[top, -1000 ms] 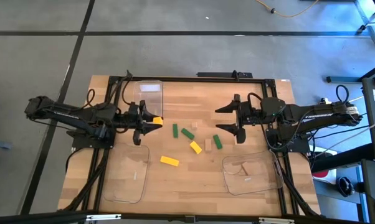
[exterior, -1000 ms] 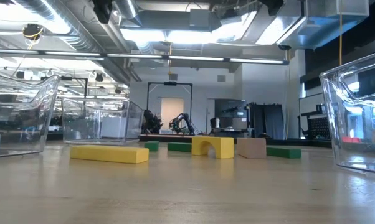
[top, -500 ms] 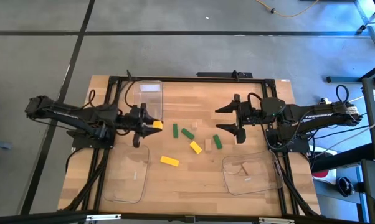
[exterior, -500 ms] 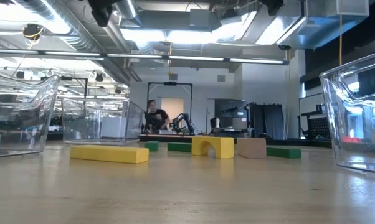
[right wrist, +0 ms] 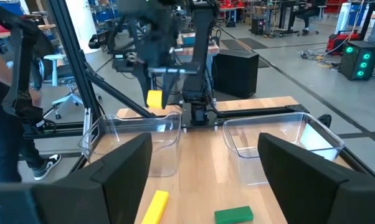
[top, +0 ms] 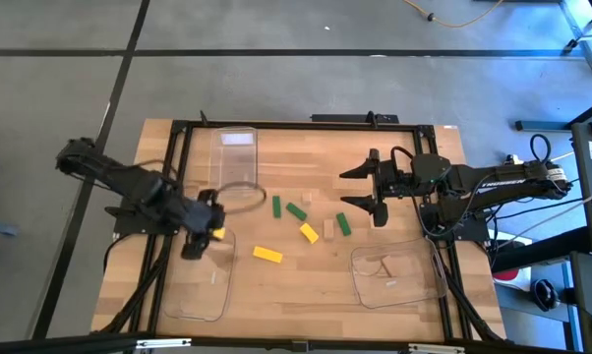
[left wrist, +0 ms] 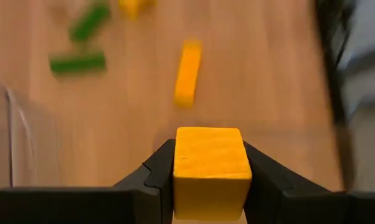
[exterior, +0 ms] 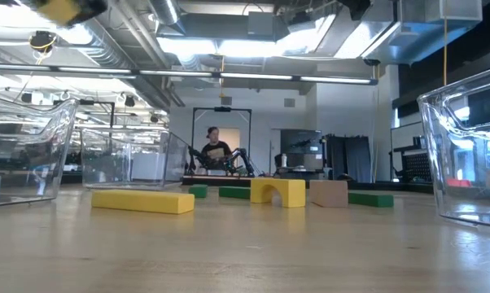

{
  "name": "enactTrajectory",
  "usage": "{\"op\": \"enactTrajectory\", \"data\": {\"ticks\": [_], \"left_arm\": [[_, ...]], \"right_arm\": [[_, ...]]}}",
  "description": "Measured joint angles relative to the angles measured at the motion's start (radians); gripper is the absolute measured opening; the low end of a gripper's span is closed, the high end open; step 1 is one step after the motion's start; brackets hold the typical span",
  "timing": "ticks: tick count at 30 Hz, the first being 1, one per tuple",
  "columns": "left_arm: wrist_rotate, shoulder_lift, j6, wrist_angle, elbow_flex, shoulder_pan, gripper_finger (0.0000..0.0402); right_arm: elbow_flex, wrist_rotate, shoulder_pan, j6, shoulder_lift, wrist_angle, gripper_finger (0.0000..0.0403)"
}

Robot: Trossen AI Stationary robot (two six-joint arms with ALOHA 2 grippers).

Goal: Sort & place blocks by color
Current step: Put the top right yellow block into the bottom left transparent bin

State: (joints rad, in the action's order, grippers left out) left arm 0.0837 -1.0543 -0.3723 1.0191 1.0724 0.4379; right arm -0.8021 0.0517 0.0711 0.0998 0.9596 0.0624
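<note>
While gripped, yellow cube [left wrist: 211, 171]: clamped between the two dark fingers [left wrist: 151, 177] of the left gripper [top: 209, 229], raised off the table over the near-left clear tray's [top: 200, 285] far edge.
Left gripper: closed on the yellow cube, on the table's left side, above the wood.
Right gripper [top: 370, 187]: fingers spread wide, nothing between them, hovering right of centre, near the loose blocks.
Yellow bar [top: 267, 255]: flat on the table, between the near-left tray and the middle cluster.
Yellow arch block [exterior: 277, 191]: standing in the middle of the table, beside a tan block [exterior: 329, 193].
Green blocks: three bars [top: 296, 211] lying in the centre, one of them [top: 342, 224] closest to the right gripper.
Far-left clear tray [top: 237, 157]: at the table's far left edge.
Near-right clear tray [top: 396, 274]: at the near right corner.
Background: a person [exterior: 216, 148] seated far behind the table in the low view.
</note>
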Motion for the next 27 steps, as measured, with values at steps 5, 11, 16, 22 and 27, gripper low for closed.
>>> {"op": "enactTrajectory", "data": {"ticks": [5, 11, 16, 22, 27], "left_arm": [[-0.05, -0.088, -0.045, 0.098, -0.043, 0.119, 0.0119], [-0.146, -0.174, -0.093, -0.011, -0.165, 0.199, 0.0119], [-0.204, -0.261, -0.155, -0.111, -0.22, 0.229, 0.0119], [-0.203, -0.35, -0.186, -0.177, -0.222, 0.285, 0.0119], [-0.202, -0.417, -0.224, -0.203, -0.222, 0.331, 0.0119]], "right_arm": [[0.0, 0.0, 0.0, 0.0, 0.0, 0.0, 0.0296], [0.0, 0.0, 0.0, 0.0, 0.0, -0.001, 0.0296], [0.0, 0.0, 0.0, 0.001, 0.0, -0.001, 0.0296], [0.0, 0.0, -0.001, 0.001, 0.0, -0.001, 0.0296], [0.0, 0.0, -0.001, 0.001, 0.0, -0.001, 0.0296]]}}
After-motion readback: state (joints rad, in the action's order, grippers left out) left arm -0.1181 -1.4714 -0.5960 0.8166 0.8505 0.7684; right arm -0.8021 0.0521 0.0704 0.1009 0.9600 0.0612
